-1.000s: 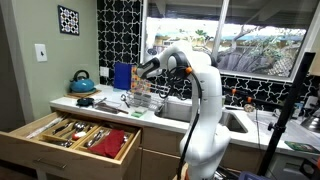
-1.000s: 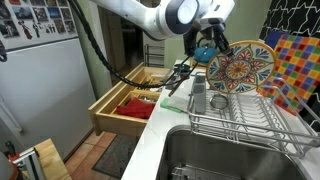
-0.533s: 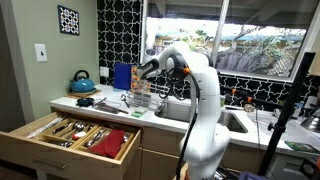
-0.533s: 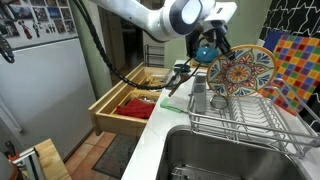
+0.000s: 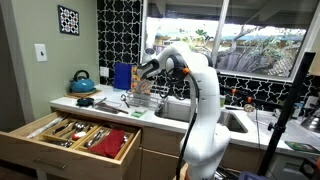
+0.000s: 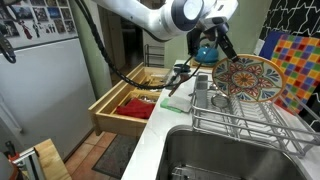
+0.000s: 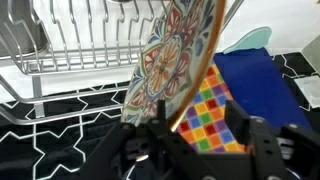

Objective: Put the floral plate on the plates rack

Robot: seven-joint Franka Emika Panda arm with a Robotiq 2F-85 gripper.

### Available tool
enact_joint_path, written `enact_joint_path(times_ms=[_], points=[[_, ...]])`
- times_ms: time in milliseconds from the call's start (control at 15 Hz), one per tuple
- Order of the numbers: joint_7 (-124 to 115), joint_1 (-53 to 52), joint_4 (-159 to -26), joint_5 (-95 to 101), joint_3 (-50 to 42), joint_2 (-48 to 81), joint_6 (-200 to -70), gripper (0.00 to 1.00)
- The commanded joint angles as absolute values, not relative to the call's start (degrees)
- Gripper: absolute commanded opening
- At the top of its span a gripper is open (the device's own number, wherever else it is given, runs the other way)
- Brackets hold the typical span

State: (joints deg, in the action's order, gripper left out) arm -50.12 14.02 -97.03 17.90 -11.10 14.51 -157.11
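The floral plate [image 6: 255, 78] stands on edge in the plates rack [image 6: 250, 122], a silvery wire rack beside the sink, and leans away from the arm. My gripper [image 6: 222, 45] hovers just above the plate's upper left rim with its jaws apart. In the wrist view the floral plate [image 7: 172, 62] runs down toward the gripper [image 7: 198, 115]. Its orange rim passes close to one of the fingers [image 7: 160, 112], and a clear gap separates it from the other. The rack's bars [image 7: 80, 40] fill the upper left of that view. The arm [image 5: 190, 75] reaches over the counter.
A wooden cutlery drawer [image 5: 75, 135] hangs open below the counter [image 6: 130, 100]. A blue kettle [image 5: 83, 80] sits at the counter's back. The sink basin [image 6: 225, 155] lies in front of the rack. A colourful checkered board [image 6: 295, 62] stands behind the plate.
The jaws have gone from shut on the plate's rim to apart. The plate has dropped lower into the rack and tipped further away from the gripper.
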Motion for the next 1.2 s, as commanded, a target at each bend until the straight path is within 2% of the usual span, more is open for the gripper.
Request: enact_joint_path(times_ms=[0, 133, 1133], points=[[-51.5, 13.4, -95.9, 19.2, -11.7, 14.9, -155.4, 0.96], [-51.4, 13.4, -95.9, 19.4, -11.6, 14.9, -155.4, 1.00], [-53.5, 12.5, -98.0, 26.3, -12.5, 11.1, -152.2, 1.00]])
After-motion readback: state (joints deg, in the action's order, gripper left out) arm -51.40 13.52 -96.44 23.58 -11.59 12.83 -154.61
